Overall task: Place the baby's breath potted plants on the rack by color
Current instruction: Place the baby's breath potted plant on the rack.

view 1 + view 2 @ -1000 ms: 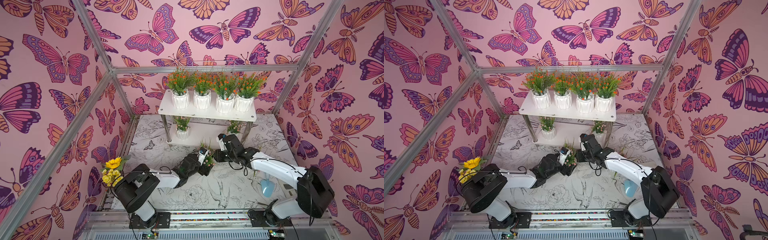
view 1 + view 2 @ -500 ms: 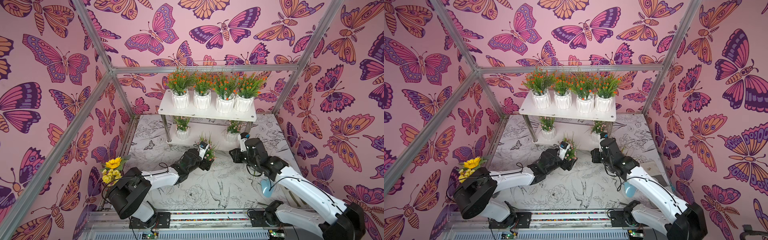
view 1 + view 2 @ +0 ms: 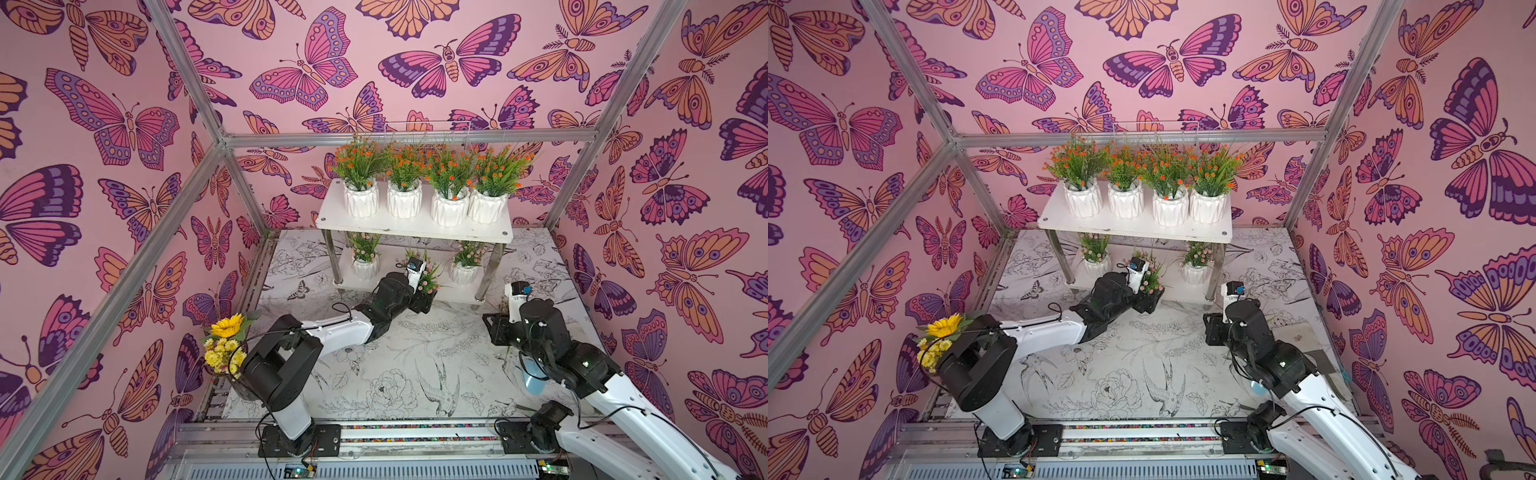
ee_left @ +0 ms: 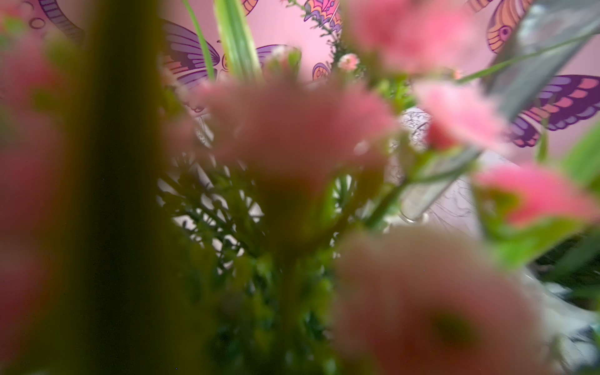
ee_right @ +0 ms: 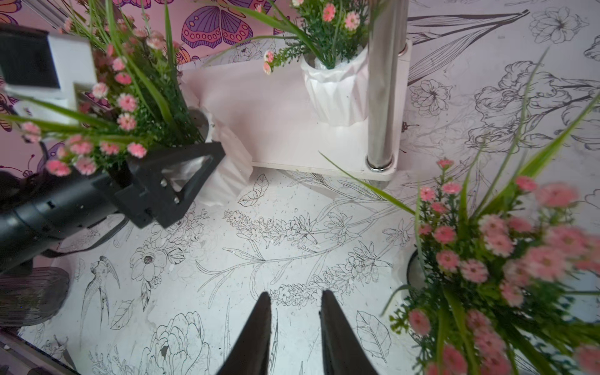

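The left arm stretches long and low to the rack. Its left gripper hugs a pink plant at the bottom shelf's front edge. The bent right arm's right gripper hangs a little open and empty over the counter.

The pink potted plant nearer the rack's lower board; right arm farther right.

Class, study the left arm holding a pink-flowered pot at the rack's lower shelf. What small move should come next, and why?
Probably ease the held pot forward onto the lower shelf, into the gap between the shelved pink pots. The left gripper grips it at the shelf's front edge, not yet over the board, and the top shelf is full of orange pots.
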Motion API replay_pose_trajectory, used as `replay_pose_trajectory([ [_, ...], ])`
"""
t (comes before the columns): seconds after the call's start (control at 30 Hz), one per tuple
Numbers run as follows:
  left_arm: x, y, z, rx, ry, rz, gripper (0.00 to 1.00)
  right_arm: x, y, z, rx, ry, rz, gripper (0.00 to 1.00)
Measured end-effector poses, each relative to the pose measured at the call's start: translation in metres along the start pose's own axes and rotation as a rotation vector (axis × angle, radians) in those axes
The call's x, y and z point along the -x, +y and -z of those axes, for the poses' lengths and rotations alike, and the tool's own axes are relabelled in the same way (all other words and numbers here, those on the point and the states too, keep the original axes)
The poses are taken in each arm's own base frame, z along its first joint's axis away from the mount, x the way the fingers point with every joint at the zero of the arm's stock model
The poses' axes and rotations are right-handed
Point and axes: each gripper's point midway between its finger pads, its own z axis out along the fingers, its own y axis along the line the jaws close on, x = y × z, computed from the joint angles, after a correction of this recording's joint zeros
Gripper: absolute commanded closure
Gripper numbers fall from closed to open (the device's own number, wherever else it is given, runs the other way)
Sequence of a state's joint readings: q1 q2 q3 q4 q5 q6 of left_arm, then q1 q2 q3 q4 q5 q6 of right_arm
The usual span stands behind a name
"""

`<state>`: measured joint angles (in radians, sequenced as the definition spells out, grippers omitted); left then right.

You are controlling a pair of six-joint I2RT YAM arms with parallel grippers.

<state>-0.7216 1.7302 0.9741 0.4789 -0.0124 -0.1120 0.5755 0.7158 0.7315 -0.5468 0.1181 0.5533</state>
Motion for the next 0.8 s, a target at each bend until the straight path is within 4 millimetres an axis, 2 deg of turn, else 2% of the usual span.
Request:
replay_pose_trajectory([
  [0.2, 0.003, 0.013, -0.036, 0.006, -0.003, 0.012, 0.35, -0.005, -0.007, 0.007, -0.008, -0.010, -0.009, 0.71],
  [0.37, 0.010, 0.023, -0.059, 0.008, -0.017, 0.021, 0.35, -0.017, -0.013, 0.003, -0.023, 0.014, -0.021, 0.71],
  [0.53, 0.017, 0.029, -0.078, -0.002, -0.041, 0.028, 0.35, -0.023, -0.017, 0.001, -0.036, 0.034, -0.020, 0.71],
  [0.8, 0.025, 0.026, -0.098, -0.041, -0.070, 0.026, 0.34, -0.022, -0.018, 0.002, -0.041, 0.027, -0.019, 0.70],
])
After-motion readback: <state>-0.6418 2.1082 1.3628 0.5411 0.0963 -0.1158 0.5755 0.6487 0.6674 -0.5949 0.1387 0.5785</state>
